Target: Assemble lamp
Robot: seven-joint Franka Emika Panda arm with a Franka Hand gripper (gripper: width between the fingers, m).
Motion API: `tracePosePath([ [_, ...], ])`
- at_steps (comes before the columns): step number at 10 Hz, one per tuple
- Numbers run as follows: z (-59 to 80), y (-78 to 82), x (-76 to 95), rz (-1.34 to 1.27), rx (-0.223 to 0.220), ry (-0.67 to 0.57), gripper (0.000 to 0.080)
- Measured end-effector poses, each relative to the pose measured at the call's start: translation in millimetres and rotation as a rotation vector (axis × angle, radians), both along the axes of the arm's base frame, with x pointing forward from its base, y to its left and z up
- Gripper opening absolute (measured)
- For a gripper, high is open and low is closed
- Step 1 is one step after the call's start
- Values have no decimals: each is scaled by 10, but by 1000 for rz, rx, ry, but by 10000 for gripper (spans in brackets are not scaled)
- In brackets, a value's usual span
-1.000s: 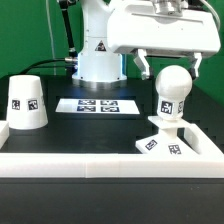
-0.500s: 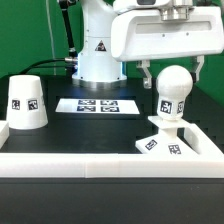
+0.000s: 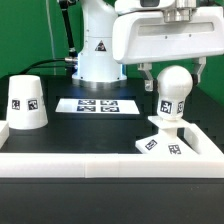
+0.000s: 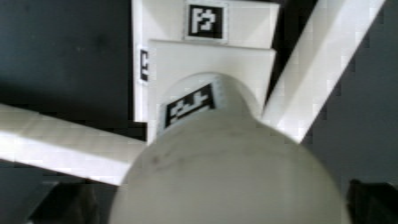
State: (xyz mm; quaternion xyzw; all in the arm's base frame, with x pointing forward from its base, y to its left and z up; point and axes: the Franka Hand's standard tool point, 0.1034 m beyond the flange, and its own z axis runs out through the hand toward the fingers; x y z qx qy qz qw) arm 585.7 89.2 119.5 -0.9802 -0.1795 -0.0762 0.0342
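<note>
The white ball-shaped bulb (image 3: 173, 90) stands upright on the flat angular base (image 3: 162, 143) at the exterior view's right. My gripper (image 3: 172, 76) is open and straddles the bulb's top, one finger on each side with a gap to the bulb. In the wrist view the bulb (image 4: 222, 165) fills the foreground, with the tagged base (image 4: 208, 35) beyond it. My gripper (image 4: 217, 208) shows only as dark fingers (image 4: 75, 205) at the frame's edge. The cone shade (image 3: 26, 103) stands apart at the exterior view's left.
The marker board (image 3: 97, 104) lies at the middle back, in front of the white robot pedestal (image 3: 96, 55). A white raised wall (image 3: 90, 162) runs along the front, with the base resting against it. Its bars show in the wrist view (image 4: 50, 135).
My gripper has shifted slightly to the exterior view's right and a little lower around the bulb. The bulb, base and shade have not moved.
</note>
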Motion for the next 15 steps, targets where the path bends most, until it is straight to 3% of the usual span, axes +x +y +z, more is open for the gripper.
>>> tracePosePath([
  [2, 13, 2, 34, 38, -5, -13, 669],
  [3, 13, -20, 60, 98, -15, -32, 575],
  [7, 13, -21, 60, 63, -9, -29, 576],
  [15, 24, -8, 74, -691, 124, 39, 577],
])
